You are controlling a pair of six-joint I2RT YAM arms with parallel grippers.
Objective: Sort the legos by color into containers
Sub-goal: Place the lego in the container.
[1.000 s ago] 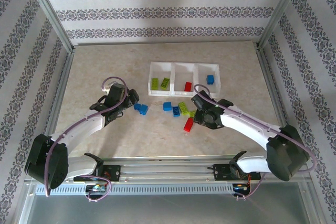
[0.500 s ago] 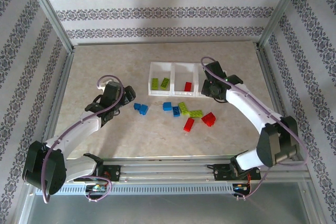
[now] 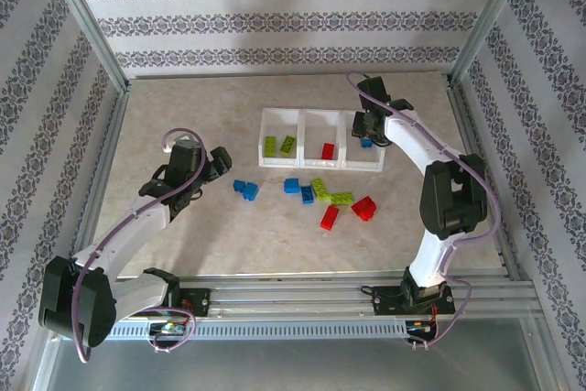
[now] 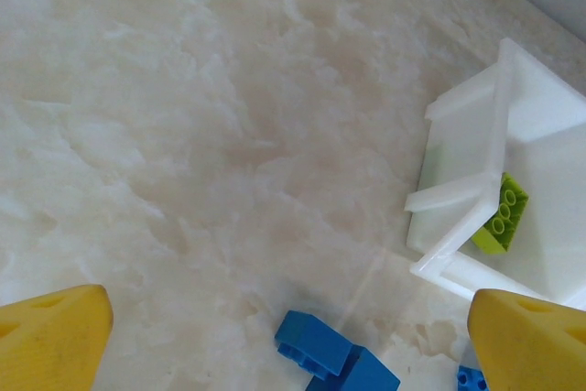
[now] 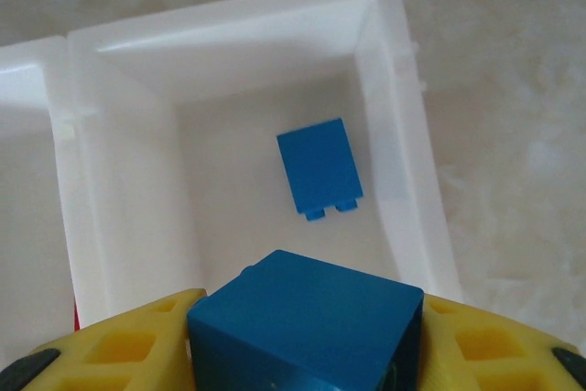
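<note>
Landmark for all positions: the low white translucent plastic tray of three joined compartments (image 3: 320, 168).

Right gripper (image 3: 369, 128) stood over the tray's right-hand compartment. From above, its jaws could not be made out. The wrist camera showed its yellow fingers (image 5: 119, 354) partly closed on a blue plastic brick (image 5: 302, 304), whose lower part ran off the frame's bottom edge. Below it, a second small blue brick (image 5: 319, 168) lay flat on the floor of that compartment, clear of the walls (image 5: 119, 190).

Left gripper (image 3: 220, 164) sat well to the left of the tray, jaws spread wide and holding nothing. Its yellow fingertips (image 4: 50, 336) were cropped at the bottom corners of the wrist view.

Tray contents – two lime green bricks (image 3: 278, 145) in the left compartment, one of them half hidden behind the outer wall in the left wrist view (image 4: 502, 215), and one red brick (image 3: 328, 150) in the middle.

Loose in front of the tray:
- a pair of touching blue bricks (image 3: 244, 190), off its left corner
- two more blue bricks (image 3: 298, 187)
- two lime green bricks (image 3: 330, 193)
- two red bricks (image 3: 346, 212), farthest from the tray

A red sliver at the lower left edge of the right wrist view was too small to identify.
</note>
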